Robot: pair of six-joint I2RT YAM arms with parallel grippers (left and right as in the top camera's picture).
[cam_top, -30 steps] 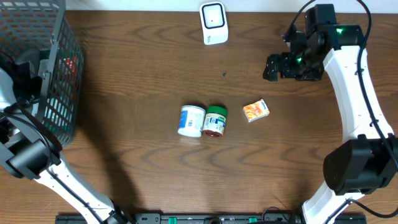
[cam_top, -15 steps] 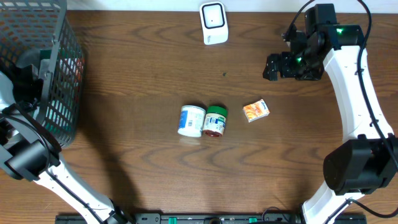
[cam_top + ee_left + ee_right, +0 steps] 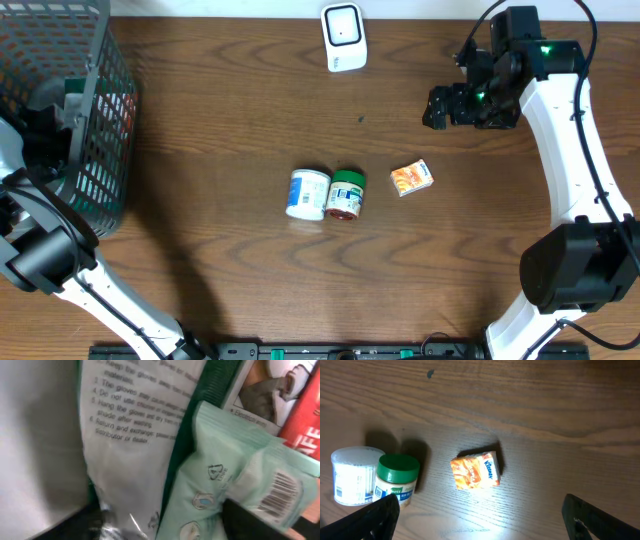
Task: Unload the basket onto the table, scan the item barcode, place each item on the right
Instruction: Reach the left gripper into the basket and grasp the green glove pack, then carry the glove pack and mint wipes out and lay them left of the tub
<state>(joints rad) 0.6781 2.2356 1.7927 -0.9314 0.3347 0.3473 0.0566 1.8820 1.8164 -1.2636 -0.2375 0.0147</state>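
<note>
The left arm reaches down into the grey slotted plastic basket (image 3: pixel 105 140) at the table's left end, so it is far the nearer arm to the goods there. In the left wrist view, the left gripper (image 3: pixel 162 512) hangs right over a pale green soft plastic packet (image 3: pixel 220 480). One dark finger shows over the packet, the other by the glove package beside it. I cannot tell whether they are pressing on the goods or merely hovering over them.

The packet seems to run slantwise across the gap, rising to the right, and its black barcode (image 3: pixel 280 492) sits near the right-hand end, facing up. It leans on a white-and-clear glove package (image 3: pixel 135 420) printed with instructions, and a red package (image 3: pixel 305 420) stands just beyond. All three are in the basket.

The white barcode scanner (image 3: pixel 343 37) stands at the far middle edge of the wooden table (image 3: pixel 220 130), well apart from the basket.

The right gripper (image 3: pixel 480 510) hovers with its jaws wide and empty. Below it an orange tissue pack (image 3: pixel 411 178), a green-lidded jar (image 3: pixel 347 194) and a white tub (image 3: pixel 307 193) lie on the bare wood.
</note>
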